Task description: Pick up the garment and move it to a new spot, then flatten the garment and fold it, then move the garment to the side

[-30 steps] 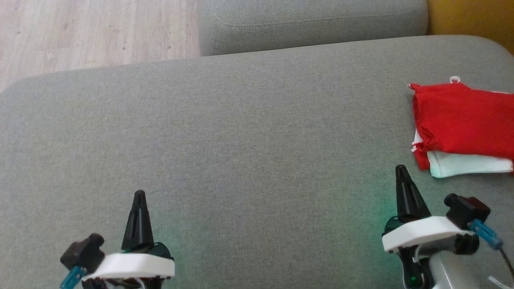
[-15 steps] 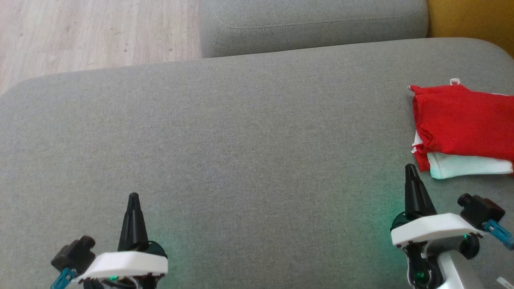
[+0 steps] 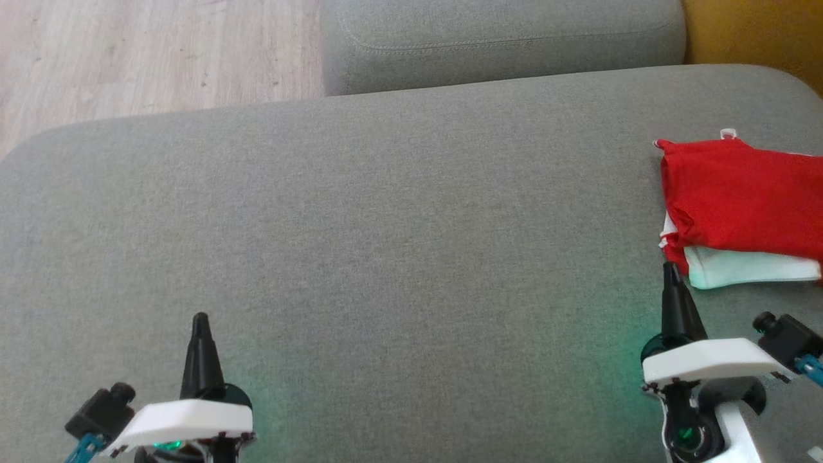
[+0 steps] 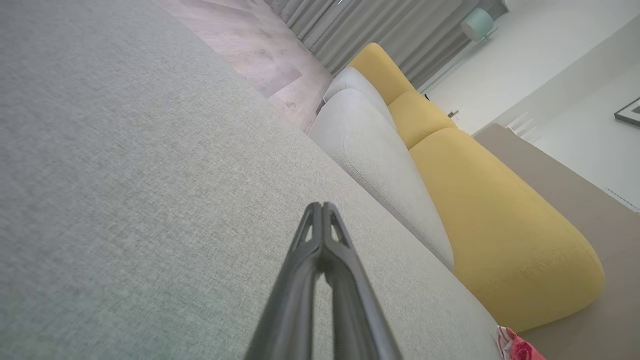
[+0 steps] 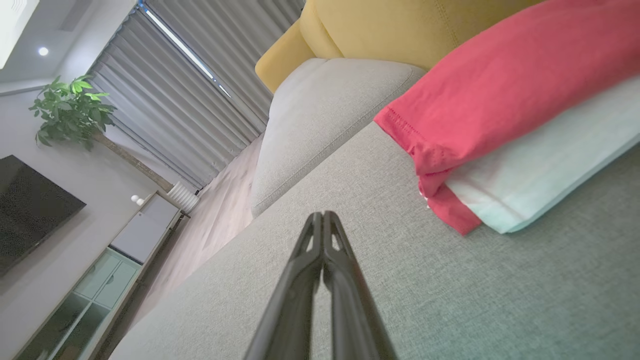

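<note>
Left end effector (image 3: 200, 319) and right end effector (image 3: 672, 269), both closed and empty, have been drawn back; the folded garment (image 3: 739, 193) is left at the right edge of the sofa seat (image 3: 398, 212), so the task is judged complete.

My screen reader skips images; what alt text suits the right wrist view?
The right gripper, fingers shut, points across a grey sofa cushion beside a folded red and white garment at upper right. A yellow cushion, curtains and a potted plant lie behind.
</note>
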Robot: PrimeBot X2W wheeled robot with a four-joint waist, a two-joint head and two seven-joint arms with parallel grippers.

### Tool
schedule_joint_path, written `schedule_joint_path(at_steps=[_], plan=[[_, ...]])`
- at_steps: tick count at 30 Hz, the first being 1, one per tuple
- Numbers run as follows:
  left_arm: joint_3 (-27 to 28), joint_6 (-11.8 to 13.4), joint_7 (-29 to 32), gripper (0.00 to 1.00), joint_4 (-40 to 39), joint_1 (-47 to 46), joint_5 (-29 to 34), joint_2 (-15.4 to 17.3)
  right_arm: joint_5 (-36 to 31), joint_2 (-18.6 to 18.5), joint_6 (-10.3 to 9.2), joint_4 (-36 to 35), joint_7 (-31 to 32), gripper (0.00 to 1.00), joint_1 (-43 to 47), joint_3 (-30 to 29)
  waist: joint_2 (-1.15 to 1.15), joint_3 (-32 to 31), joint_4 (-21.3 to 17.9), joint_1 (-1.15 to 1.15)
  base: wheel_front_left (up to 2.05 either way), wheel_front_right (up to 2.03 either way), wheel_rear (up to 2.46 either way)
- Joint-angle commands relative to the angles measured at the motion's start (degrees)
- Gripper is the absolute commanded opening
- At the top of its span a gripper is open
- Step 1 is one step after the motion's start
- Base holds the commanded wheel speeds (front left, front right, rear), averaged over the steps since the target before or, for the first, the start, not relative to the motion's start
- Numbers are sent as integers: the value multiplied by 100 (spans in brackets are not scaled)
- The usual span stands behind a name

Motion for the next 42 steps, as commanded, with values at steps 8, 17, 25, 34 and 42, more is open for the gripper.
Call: schedule_joint_path(at_steps=[8, 17, 25, 34, 42], plan=[[192, -17, 146, 0, -195, -310, -487, 91, 590, -87, 17, -265, 144, 0, -178, -44, 0, -24, 9, 0, 0, 0, 0], [289, -20, 291, 0, -203, -333, -966, 100, 1166, -92, 20, -322, 288, 0, -163, -121, 0, -52, 20, 0, 0, 0, 0], [378, -23, 421, 0, -210, -354, -1388, 106, 1673, -96, 22, -373, 418, 0, -150, -191, 0, -76, 29, 0, 0, 0, 0], [493, -26, 587, 0, -218, -381, -1914, 110, 2307, -99, 26, -437, 582, 0, -134, -282, 0, -107, 40, 0, 0, 0, 0], [587, -29, 721, 0, -225, -402, -2333, 112, 2813, -99, 28, -488, 716, 0, -121, -357, 0, -131, 50, 0, 0, 0, 0]])
